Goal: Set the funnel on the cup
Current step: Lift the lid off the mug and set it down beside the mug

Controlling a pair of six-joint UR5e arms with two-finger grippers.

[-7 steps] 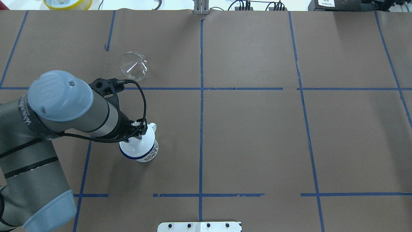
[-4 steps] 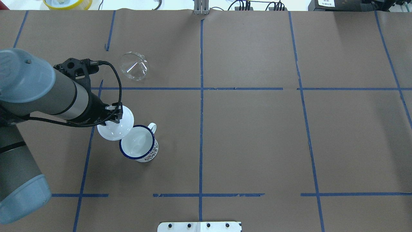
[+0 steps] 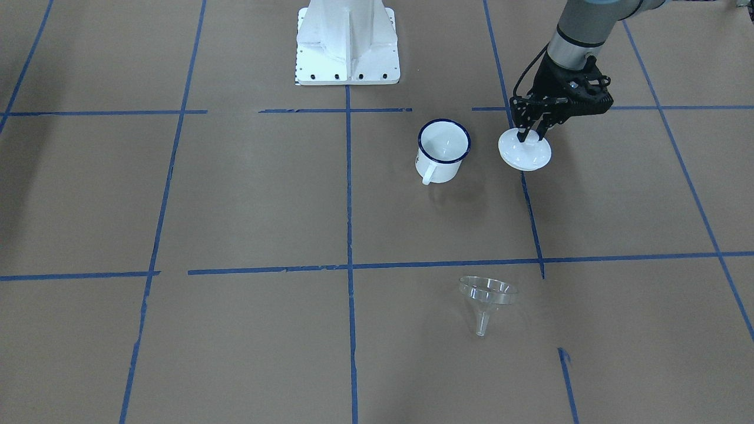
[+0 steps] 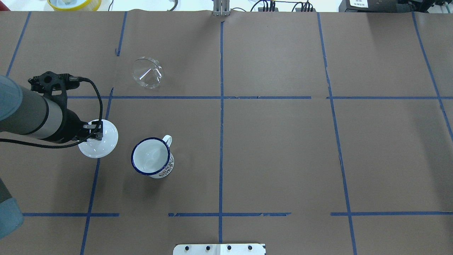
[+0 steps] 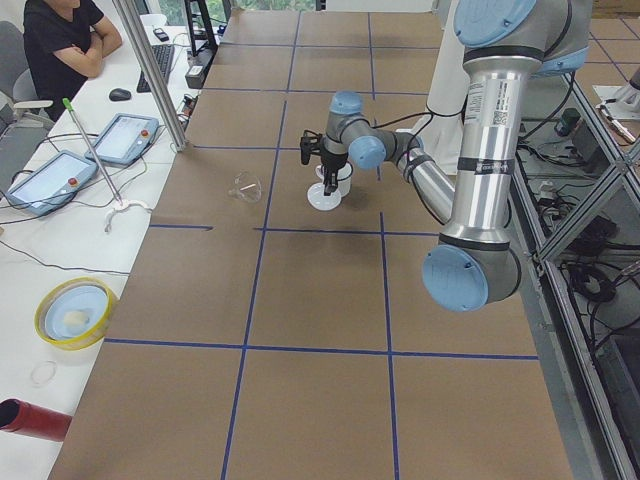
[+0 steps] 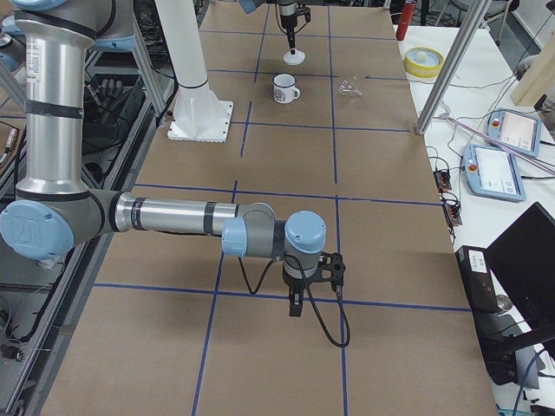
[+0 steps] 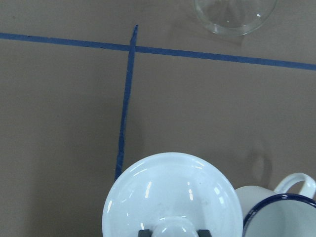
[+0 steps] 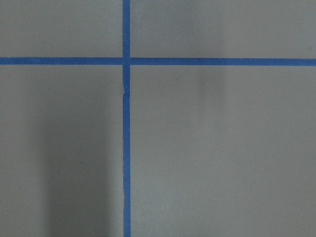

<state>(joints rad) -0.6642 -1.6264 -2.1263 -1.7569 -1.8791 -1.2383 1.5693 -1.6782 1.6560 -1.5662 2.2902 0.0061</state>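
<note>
1. One small transparent funnel (image 4: pixel 147 72) lies tipped on the left half of the table, toward the edge far from the robot. Its wide mouth faces back toward the robot's edge and its short spout points at the far edge.
2. The white enamel mug with the dark blue rim (image 4: pixel 152 157) stands upright and open. It is nearer the robot's edge than the funnel and well apart from it, with its handle turned toward the far edge.
3. A round white knobbed lid (image 4: pixel 102 141) is just beside the mug, on the side toward the table's left end, and does not touch it. It hangs well above the paper.
4. The left gripper (image 4: pixel 95 130) points down onto the lid, its black fingers (image 7: pixel 143 233) pinched narrow on the knob.
5. The right gripper (image 6: pixel 296 305) hangs pointing down near the table's right end. I cannot tell whether its fingers are apart or together.
6. The brown-paper-covered table (image 4: pixel 283 141) is marked into squares with blue tape (image 4: pixel 221 141).
</note>
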